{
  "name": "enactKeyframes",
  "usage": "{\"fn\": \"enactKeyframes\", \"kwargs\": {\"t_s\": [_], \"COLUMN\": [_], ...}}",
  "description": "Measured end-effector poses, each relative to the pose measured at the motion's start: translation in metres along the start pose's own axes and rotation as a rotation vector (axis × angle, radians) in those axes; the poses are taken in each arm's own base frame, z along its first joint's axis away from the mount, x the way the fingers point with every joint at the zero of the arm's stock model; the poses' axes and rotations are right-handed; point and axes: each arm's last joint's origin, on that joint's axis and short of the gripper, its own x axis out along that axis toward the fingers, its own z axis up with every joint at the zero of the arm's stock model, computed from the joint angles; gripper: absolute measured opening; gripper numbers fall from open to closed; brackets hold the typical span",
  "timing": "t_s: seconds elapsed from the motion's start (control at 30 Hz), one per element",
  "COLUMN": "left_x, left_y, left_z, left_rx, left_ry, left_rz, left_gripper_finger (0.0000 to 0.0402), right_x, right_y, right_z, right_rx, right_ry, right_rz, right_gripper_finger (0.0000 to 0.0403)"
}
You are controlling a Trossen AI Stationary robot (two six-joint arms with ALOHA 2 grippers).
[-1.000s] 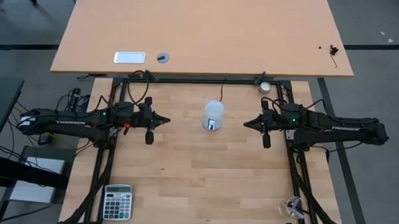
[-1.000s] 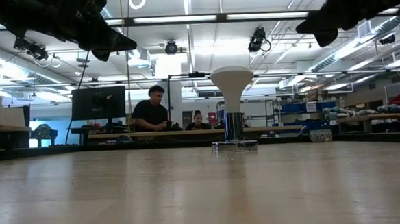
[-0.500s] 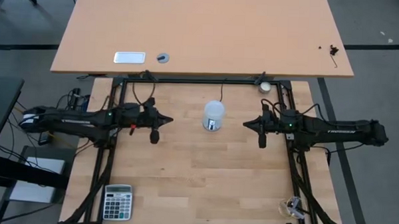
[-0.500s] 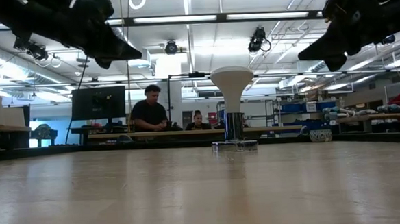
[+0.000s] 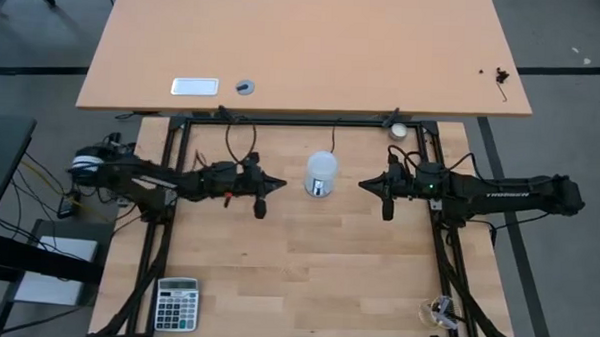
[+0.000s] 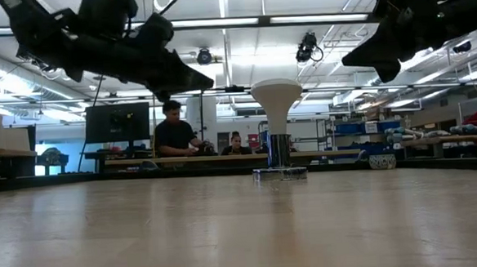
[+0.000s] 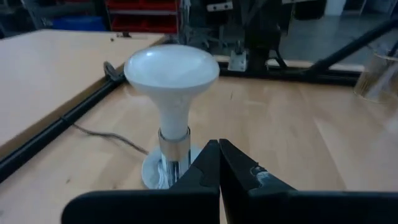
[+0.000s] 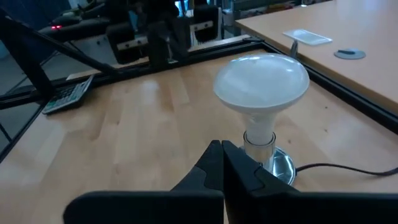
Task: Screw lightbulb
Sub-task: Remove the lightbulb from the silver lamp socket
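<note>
The white frosted lightbulb (image 5: 322,168) stands upright, dome up, its narrow neck in the round silver socket base (image 6: 280,174) on the wooden table; it also shows in the left wrist view (image 7: 171,70) and the right wrist view (image 8: 262,78). My left gripper (image 5: 279,184) hangs shut and empty in the air to the bulb's left, fingertips pointing at it. My right gripper (image 5: 362,185) hangs shut and empty in the air to the bulb's right, also pointing at it. Both fingertip pairs show closed in the wrist views (image 7: 219,144) (image 8: 222,146).
A thin black cord (image 5: 335,134) runs from the socket base toward the far edge. A calculator (image 5: 176,303) lies at the near left, a clear plastic cup (image 5: 436,311) at the near right, a small round disc (image 5: 397,131) at the far right. A second tabletop (image 5: 304,49) stands behind.
My left gripper has gone toward the table's right edge, closing on the bulb from its left, and has come lower. My right gripper has crept toward the table's left edge, a little nearer the bulb. The bulb and socket have kept still.
</note>
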Motion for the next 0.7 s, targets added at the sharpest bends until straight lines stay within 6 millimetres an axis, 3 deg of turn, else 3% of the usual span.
{"fn": "enactKeyframes", "kwargs": {"t_s": [0.2, 0.4, 0.57, 0.7], "left_x": [0.025, 0.034, 0.042, 0.05], "left_y": [0.002, 0.025, 0.057, 0.07], "left_z": [-0.001, 0.024, 0.043, 0.058], "left_rx": [-0.001, 0.052, 0.01, 0.026], "left_ry": [-0.043, -0.117, -0.084, -0.021], "left_rz": [0.075, 0.241, 0.151, 0.103], "left_gripper_finger": [0.0, 0.0, 0.0, 0.0], "right_x": [0.008, 0.026, 0.043, 0.053], "right_y": [0.001, 0.004, 0.007, 0.008], "right_z": [0.009, 0.02, 0.028, 0.034], "right_rx": [0.007, -0.016, -0.055, -0.069], "right_ry": [0.015, 0.051, 0.092, 0.105], "right_rz": [-0.033, -0.038, -0.023, -0.024], "right_gripper_finger": [0.0003, 0.0004, 0.0004, 0.0004]}}
